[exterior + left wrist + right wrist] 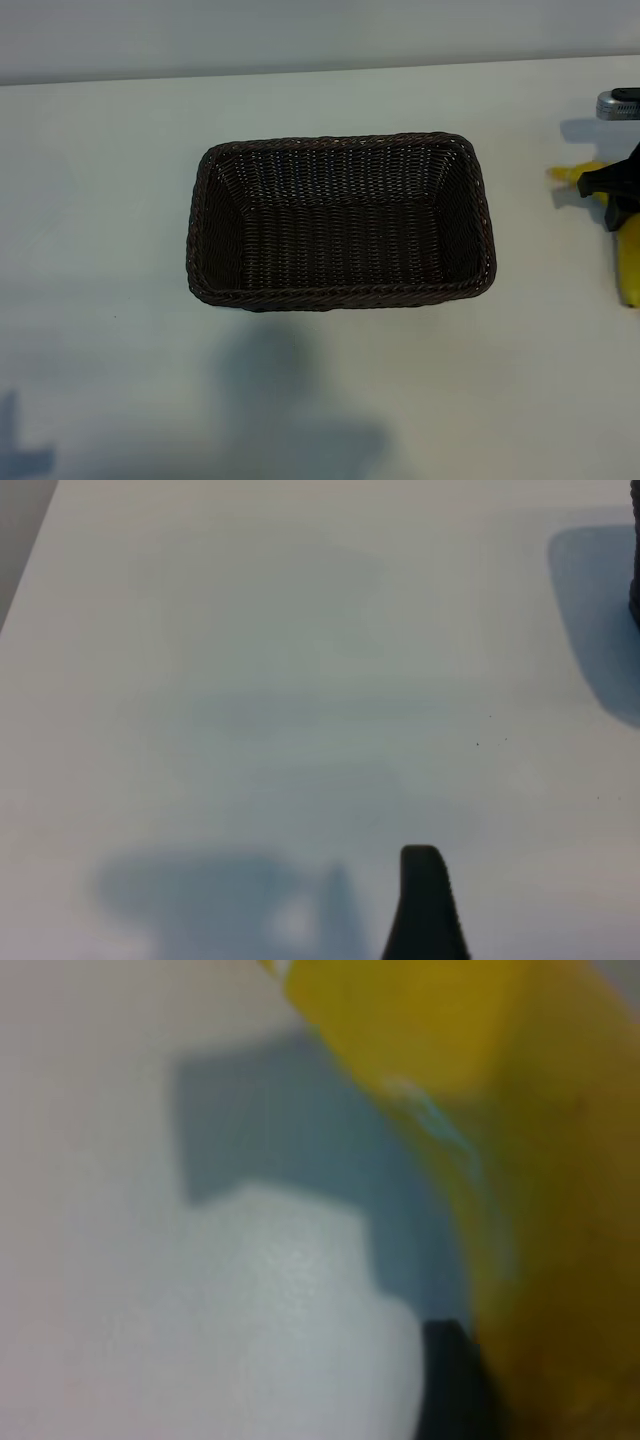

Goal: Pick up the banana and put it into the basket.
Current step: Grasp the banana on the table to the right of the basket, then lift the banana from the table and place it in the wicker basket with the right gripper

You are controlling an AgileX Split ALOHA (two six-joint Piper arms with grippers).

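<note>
The white table [120,330] filled nearly the whole exterior view, with a paler wall strip across the top. On it, slightly right of the frame's centre, the dark brown wicker basket [340,222] was seen from steeply above, its braided rim unbroken and nothing inside it. A soft shadow lay on the table below the basket, in the lower middle of the frame.

The banana [629,262] was found at the far right edge of the exterior view, well apart from the basket, lying on the table with one yellow end pointing toward the upper left and the rest running down along the frame's edge. In the right wrist view the banana [520,1110] took up the upper right and right side as a close, blurred yellow mass over its own blue-grey shadow.

The right gripper [610,190] was placed directly over the banana at the right edge, its black fingers down on either side of the fruit. Whether it was clenched on the banana or loose around it could not be told.

The left gripper [424,900] was shown only in the left wrist view, as one dark fingertip at the lower edge above bare table; it was spread apart and nothing was held.
</note>
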